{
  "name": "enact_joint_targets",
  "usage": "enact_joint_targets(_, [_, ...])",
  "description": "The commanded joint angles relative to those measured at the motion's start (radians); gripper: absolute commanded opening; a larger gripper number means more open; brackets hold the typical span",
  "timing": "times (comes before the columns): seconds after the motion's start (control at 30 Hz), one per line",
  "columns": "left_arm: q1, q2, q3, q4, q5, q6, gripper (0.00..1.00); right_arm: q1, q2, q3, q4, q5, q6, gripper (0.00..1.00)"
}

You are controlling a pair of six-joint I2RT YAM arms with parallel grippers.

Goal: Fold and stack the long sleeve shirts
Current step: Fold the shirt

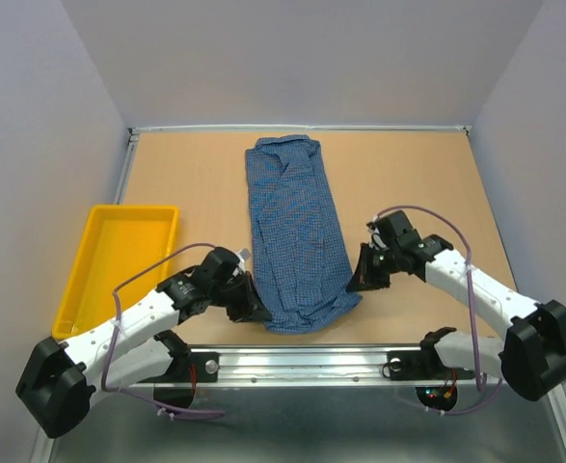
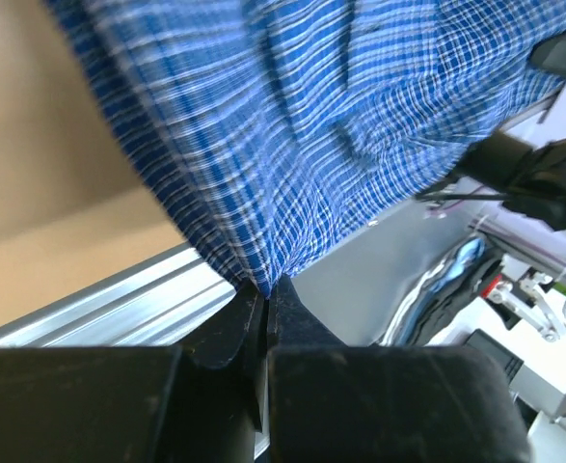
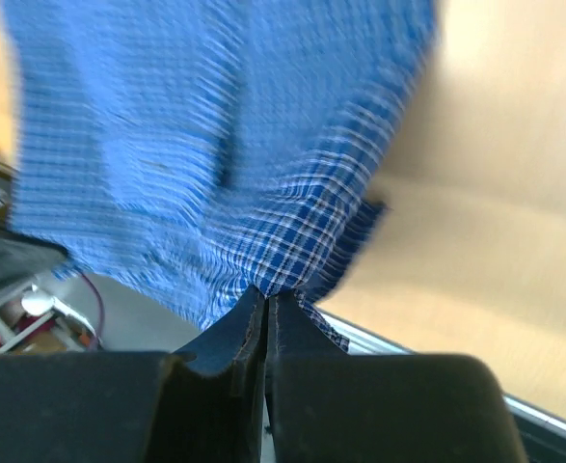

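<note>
Left claw [image 2: 265, 289], right claw [image 3: 265, 297] on shirt [image 1: 297, 231]

A light wooden tabletop [image 1: 167, 174] fills the centre, bordered by a white rim [image 1: 302, 127]. Plain pale lilac-grey walls [image 1: 302, 58] rise at 12, 9 and 3 o'clock. An aluminium rail [image 1: 302, 362] runs along 6 o'clock. The light is soft and even.

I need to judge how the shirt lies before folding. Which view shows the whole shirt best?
Top external: the whole shirt shows, a long strip with its collar at the far end. Each wrist view shows only close-up checked cloth pinched in the left gripper or the right gripper.
</note>
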Motion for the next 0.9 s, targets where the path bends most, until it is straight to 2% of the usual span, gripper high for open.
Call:
enact_joint_targets(0.0, [0.035,0.1,0.154,0.051,-0.025,0.046,0.08,-0.003,0.078,0.225,-0.008,0.083,-0.056,0.01])
enact_joint_targets(0.13, [0.142,0.223,0.286,0.06,-0.071,0.149,0.08,-0.004,0.205,0.387,-0.007,0.131,-0.102,0.01])
enact_joint_targets(0.27, [0.297,0.343,0.428,0.086,-0.133,0.246,0.08,-0.01,0.381,0.578,-0.002,0.203,-0.162,0.01])
enact_joint_targets(0.4, [0.369,0.493,0.553,0.128,-0.161,0.307,0.08,-0.033,0.53,0.762,0.003,0.207,-0.198,0.01])
enact_joint_targets(0.73, [0.438,0.844,0.911,0.169,-0.186,0.433,0.08,-0.139,0.865,1.15,0.003,0.14,-0.234,0.01])
enact_joint_targets(0.87, [0.472,0.941,1.006,0.206,-0.173,0.435,0.08,-0.167,0.948,1.238,0.004,0.131,-0.242,0.01])
